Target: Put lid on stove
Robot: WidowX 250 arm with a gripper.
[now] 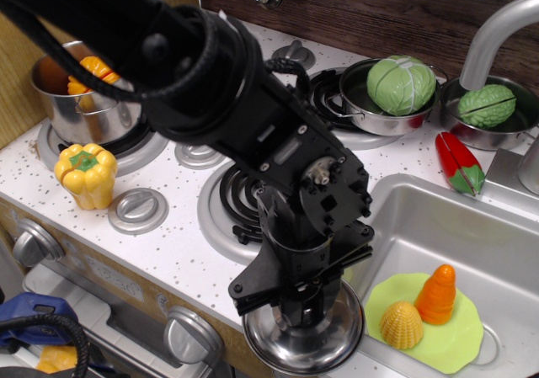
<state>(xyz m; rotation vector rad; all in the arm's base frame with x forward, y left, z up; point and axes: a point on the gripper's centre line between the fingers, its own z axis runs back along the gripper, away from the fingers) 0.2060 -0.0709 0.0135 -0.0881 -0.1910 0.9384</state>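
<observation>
The shiny steel lid (337, 346) lies at the front edge of the counter, between the white speckled stove (181, 247) and the sink. My gripper (301, 315) points straight down onto the lid's middle. Its fingers stand close together over the central knob, which they hide. The arm covers much of the lid. The front black coil burner (238, 197) lies just behind the gripper, partly hidden by the arm.
A steel pot (84, 104) with an orange pepper sits on the left burner, with a yellow pepper (84, 174) in front of it. The sink (472, 235) holds a green plate (455, 348) with a carrot (438, 294). A pan with a cabbage (400, 83) sits on the back burner.
</observation>
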